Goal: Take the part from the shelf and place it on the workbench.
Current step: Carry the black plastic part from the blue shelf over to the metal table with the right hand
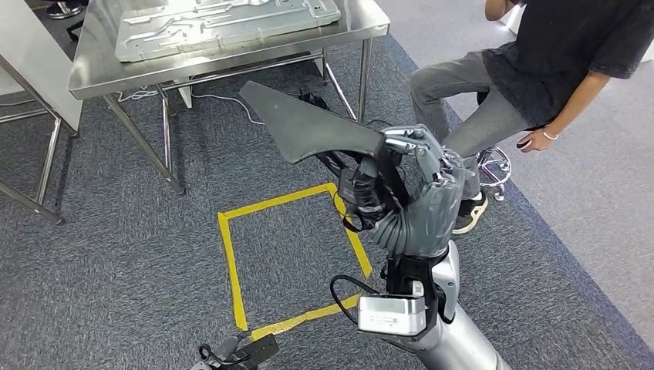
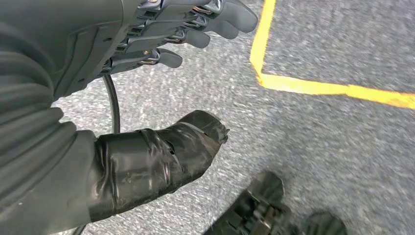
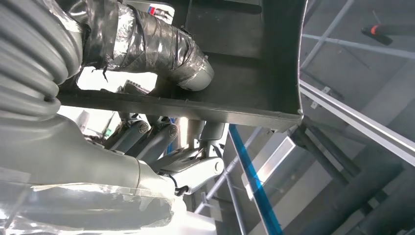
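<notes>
- The right hand (image 1: 420, 196) is clamping the dark part (image 1: 308, 123) by one end, thumb (image 3: 161, 46) on one face and fingers (image 3: 161, 139) under the other, so the flat panel is sticking out ahead, clear of the body.
- The left hand (image 2: 147, 54) is hanging over the carpet, holding nothing, fingers loosely apart.
- The part is in the air, short of the workbench (image 1: 100, 77), which is already bearing a metal sheet (image 1: 224, 23).
- A person (image 1: 540, 69) is sitting just beside the route, likely calling for care.

No text, label, brand or number can be read on anything here; the floor's yellow tape square (image 1: 297, 254) carries no writing.
</notes>
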